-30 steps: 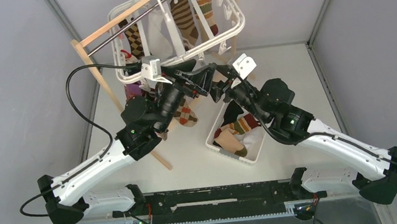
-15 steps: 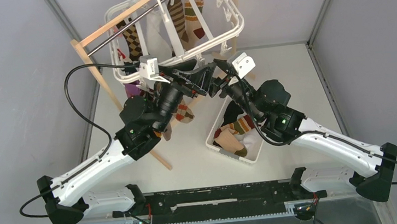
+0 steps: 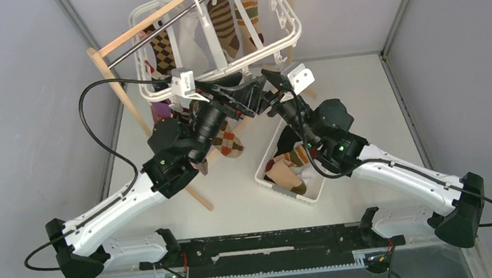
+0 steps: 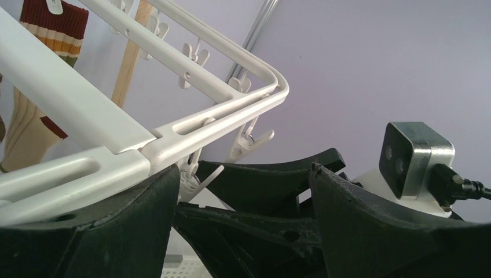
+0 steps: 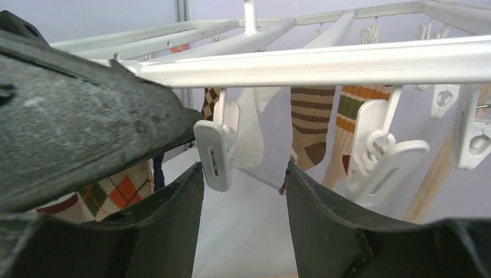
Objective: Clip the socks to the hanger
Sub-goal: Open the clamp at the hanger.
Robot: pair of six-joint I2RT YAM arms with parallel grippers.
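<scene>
Find the hanger [image 3: 258,50] hung tilted from the rod of the stand [image 3: 115,83], above the far end of the counter [image 3: 362,100]. Note several socks [image 3: 225,25] already clipped inside it and more heaped in the basket [image 3: 286,191] below.

Look along the near rail for a free clip [image 5: 217,150], dangling just beside one finger of the right gripper [image 5: 243,174].

Read both grippers as open and empty:
- Right: spread beside that clip, pinching nothing.
- Left gripper [image 4: 241,174]: spread wide, one finger seemingly against the underside of the rail.

Judge the step as lining up on the clip. To do it well:
- Steady the frame from beneath with the left.
- Centre the clip between the right fingers.
- Squeeze its upper tabs rather than its mouth.
- Move slowly to avoid swinging.
- Mind the crowding between the two grippers, nearly touching under the rail.

Expect to need a sock from the basket before closing any clip.
</scene>
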